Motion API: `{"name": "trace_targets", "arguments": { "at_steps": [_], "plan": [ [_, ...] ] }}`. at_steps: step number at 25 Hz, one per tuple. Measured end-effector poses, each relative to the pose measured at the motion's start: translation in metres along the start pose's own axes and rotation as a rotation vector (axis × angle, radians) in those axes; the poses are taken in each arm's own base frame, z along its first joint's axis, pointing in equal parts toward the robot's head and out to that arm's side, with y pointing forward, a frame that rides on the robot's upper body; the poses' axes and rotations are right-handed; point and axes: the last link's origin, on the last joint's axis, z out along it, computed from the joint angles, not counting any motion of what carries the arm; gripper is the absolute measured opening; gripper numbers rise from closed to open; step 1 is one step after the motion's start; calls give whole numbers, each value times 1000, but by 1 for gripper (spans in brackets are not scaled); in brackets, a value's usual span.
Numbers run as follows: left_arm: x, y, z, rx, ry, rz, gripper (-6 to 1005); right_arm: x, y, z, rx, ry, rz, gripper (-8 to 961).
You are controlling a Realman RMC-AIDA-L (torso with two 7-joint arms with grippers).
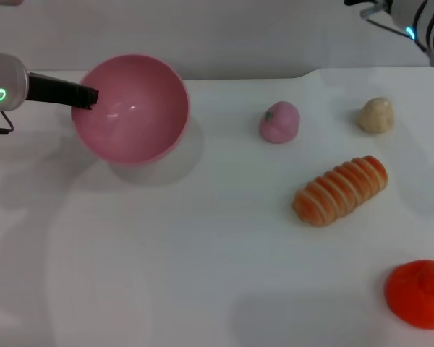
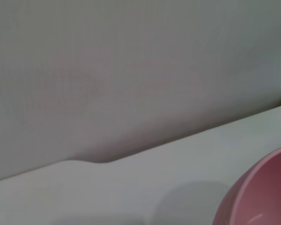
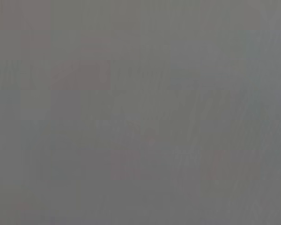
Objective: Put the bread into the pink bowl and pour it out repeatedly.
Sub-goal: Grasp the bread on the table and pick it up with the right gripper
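I see pink bowl [image 1: 141, 119] smooth glossy plastic, catching highlights; bread [image 1: 340, 191] ridged, slight sheen; table [image 1: 166, 267] matt white, smooth; left gripper [image 1: 87, 96] matt black.

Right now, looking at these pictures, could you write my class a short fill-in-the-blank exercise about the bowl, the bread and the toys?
1. The left gripper holds the pink bowl by its ____.
2. The bread lies on the ____, not in the bowl.
3. The toy nearest the bowl is the small ____ one.
4. Inside, the bowl is ____.

Missing words: rim; table; pink; empty
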Motion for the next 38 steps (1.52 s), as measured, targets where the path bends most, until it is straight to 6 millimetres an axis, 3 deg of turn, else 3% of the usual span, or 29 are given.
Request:
{"name": "trace_targets", "arguments": {
  "at_steps": [8, 14, 20, 27, 30, 34, 38],
  "plan": [
    [3, 2, 1, -19, 35, 20, 35, -18, -13, -5, -75, 53, 109, 547],
    [5, 2, 0, -32, 57, 25, 35, -28, -21, -21, -304, 148, 147, 547],
    [8, 1, -2, -31, 71, 29, 36, -50, -29, -50, -490, 313, 63, 547],
    [12, 3, -2, -33, 77, 37, 36, -68, -17, -75, -629, 548, -83, 547],
    [13, 5, -1, -38, 77, 42, 36, -56, -3, -73, -704, 649, -82, 546],
    [13, 7, 0, -44, 74, 45, 36, -24, 13, -66, -790, 766, -67, 546],
    [13, 9, 0, -58, 86, 36, 36, -1, 22, -60, -755, 804, -114, 546]
  ]
}}
